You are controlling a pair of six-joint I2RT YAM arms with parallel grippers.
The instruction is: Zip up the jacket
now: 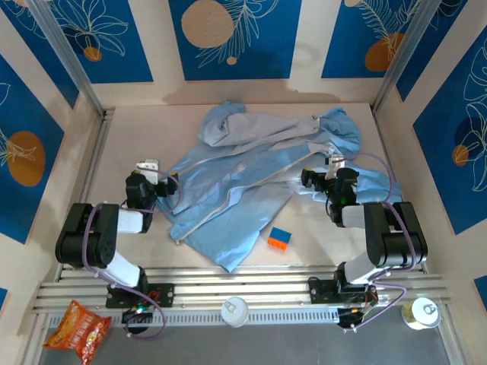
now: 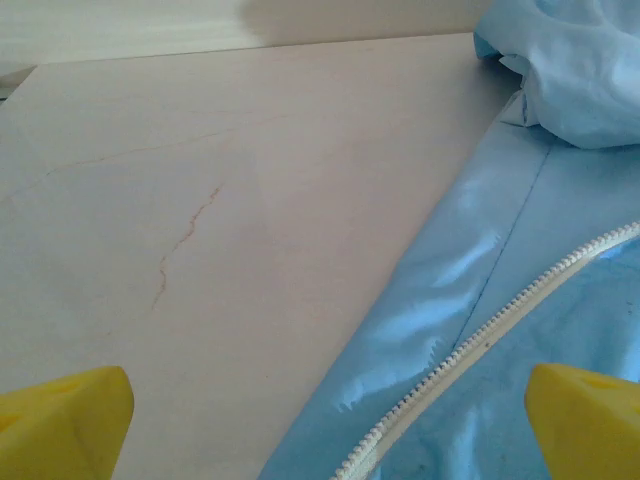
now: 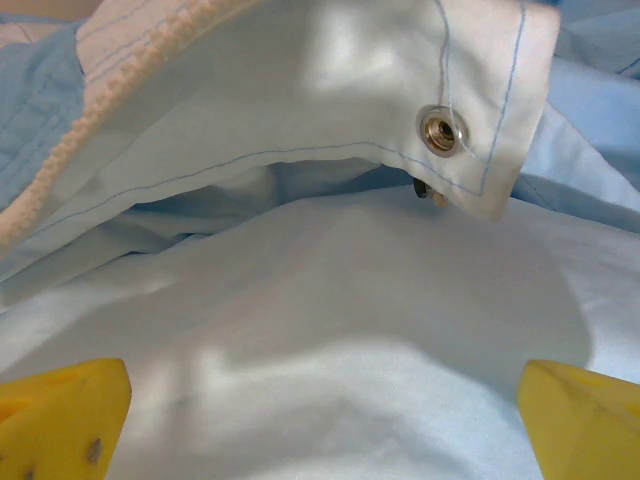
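Over the jacket, the right hand gapes wide.

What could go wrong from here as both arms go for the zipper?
1. The jacket lies crumpled and open; the right jaws stand open over plain folded cloth near a metal snap, so closing there might pinch fabric alone.
2. The zipper teeth between the left jaws run close to the jacket's edge by bare table; a shallow grip may slip off.
3. Tugging the jacket could drag the blue-and-orange block beside it.
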